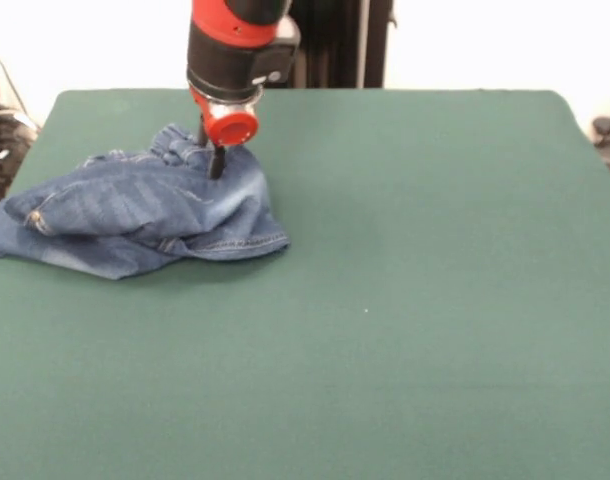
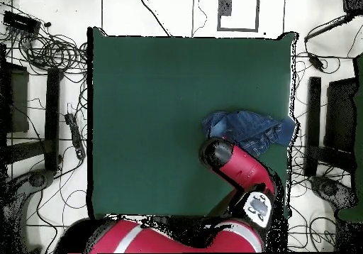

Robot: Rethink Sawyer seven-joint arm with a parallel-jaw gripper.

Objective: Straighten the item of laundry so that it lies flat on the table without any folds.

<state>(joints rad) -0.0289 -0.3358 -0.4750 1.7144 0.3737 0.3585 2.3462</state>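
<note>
While bunched in folds | jeans [image 1: 145, 210] are seen at table [image 1: 405, 300] edge | gripper [image 1: 216, 160] pressed into denim, finger state cannot be told.

Only the crumpled jeans [image 1: 145, 210] stand on the table [image 1: 405, 300]; elsewhere bare green cloth.

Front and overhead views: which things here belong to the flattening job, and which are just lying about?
Job:
- jeans, bunched with folds, one edge over the table's side
- table
- gripper, down on the jeans

Lying about:
- cables on the floor
- black stands beside the table
</note>
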